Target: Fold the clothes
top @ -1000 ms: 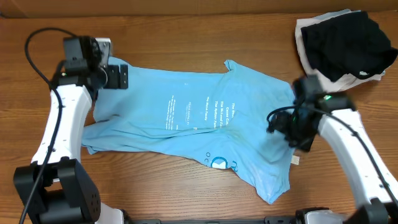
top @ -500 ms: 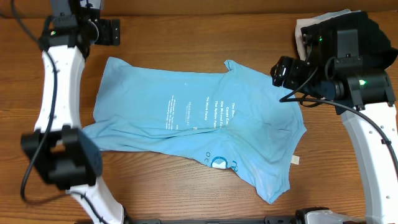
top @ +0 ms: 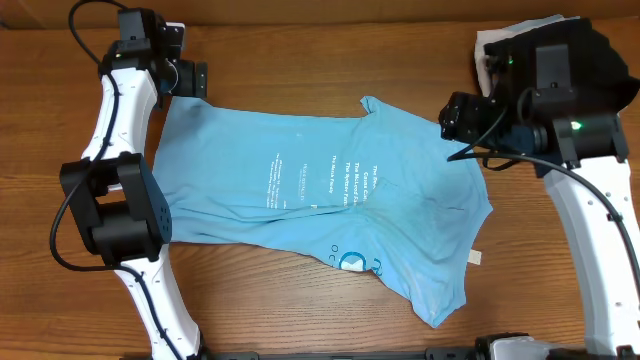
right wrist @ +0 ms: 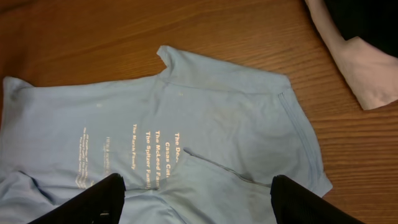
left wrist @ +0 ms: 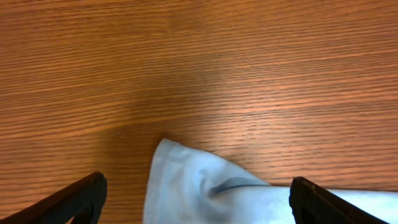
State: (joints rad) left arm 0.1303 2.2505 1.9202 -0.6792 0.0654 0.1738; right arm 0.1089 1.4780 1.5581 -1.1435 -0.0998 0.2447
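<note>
The clothes, a light sky-blue T-shirt (top: 320,195) with white print, lie spread flat across the wooden table, one sleeve toward the front right. My left gripper (top: 192,78) is open at the shirt's far-left corner. In the left wrist view that corner (left wrist: 199,190) lies on the table between the two dark fingertips (left wrist: 84,196), untouched. My right gripper (top: 453,117) hangs open above the shirt's far-right edge. The right wrist view looks down on the printed chest (right wrist: 205,118), and nothing sits between the fingers (right wrist: 93,202).
A black folded garment (top: 560,60) lies on a white one (top: 488,62) at the table's far right corner, close behind the right arm; both also show in the right wrist view, black (right wrist: 367,15) over white (right wrist: 367,71). Bare wood (top: 300,60) surrounds the shirt.
The left gripper left the shirt's left end, swung to the far edge, then came back to the far-left corner. The right gripper rose off the shirt's right side toward the far edge.
</note>
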